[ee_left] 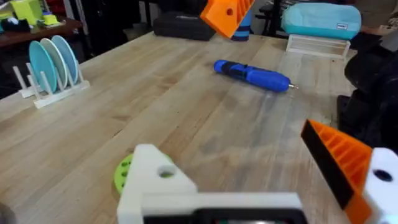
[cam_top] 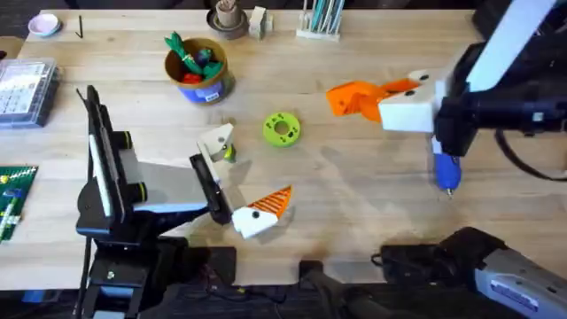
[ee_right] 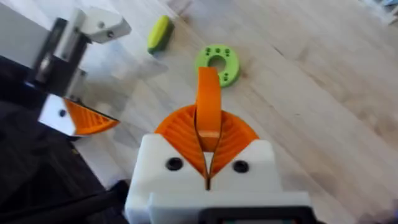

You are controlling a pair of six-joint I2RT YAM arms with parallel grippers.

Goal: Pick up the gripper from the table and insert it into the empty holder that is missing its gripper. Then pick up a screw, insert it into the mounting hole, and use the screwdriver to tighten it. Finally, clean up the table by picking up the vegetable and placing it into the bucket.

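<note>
Screwdriver (cam_top: pixel 447 170) half hidden under right arm overhead. Vegetable (cam_top: pixel 229 152) mostly tucked behind holder (cam_top: pixel 215 140). Bucket (cam_top: pixel 197 71) contents too small to ID.

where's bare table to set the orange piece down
Bare wood lies between the green disc and the screwdriver, and along the near edge right of the left gripper. It is crowded around that gripper's holder, the vegetable and the bucket.
</note>
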